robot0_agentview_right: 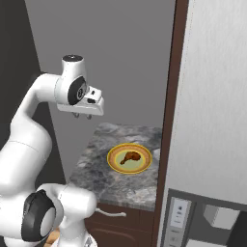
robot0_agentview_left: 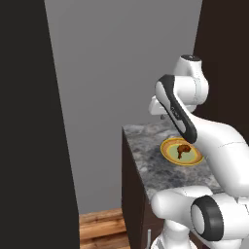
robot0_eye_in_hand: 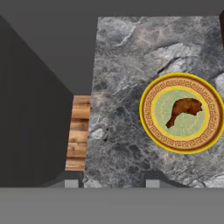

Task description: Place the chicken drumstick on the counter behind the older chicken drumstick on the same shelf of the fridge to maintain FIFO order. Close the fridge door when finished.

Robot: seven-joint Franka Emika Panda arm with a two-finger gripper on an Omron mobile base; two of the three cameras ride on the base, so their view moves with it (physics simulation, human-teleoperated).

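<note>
The chicken drumstick [robot0_eye_in_hand: 183,110], small and dark reddish-brown, lies on a yellow plate [robot0_eye_in_hand: 148,109] on the grey speckled counter [robot0_eye_in_hand: 122,87]. From the base views the drumstick [robot0_agentview_left: 184,150] [robot0_agentview_right: 130,157] sits mid-counter on the plate [robot0_agentview_right: 112,159]. My gripper [robot0_agentview_right: 82,116] hangs well above the counter [robot0_agentview_right: 96,164], to the left of the plate and pointing down. In the hand view its two fingertips stand apart with nothing between them, so the gripper [robot0_eye_in_hand: 112,183] is open. The fridge [robot0_agentview_right: 212,96] rises at the right, its dispenser door facing me. The older chicken drumstick and the shelf are out of view.
A dark brown tall panel [robot0_agentview_right: 171,96] separates the counter from the fridge. Left of the counter's edge there is a drop to wooden floor [robot0_eye_in_hand: 78,131] and a grey wall. A wide dark panel [robot0_agentview_left: 29,121] fills the left side.
</note>
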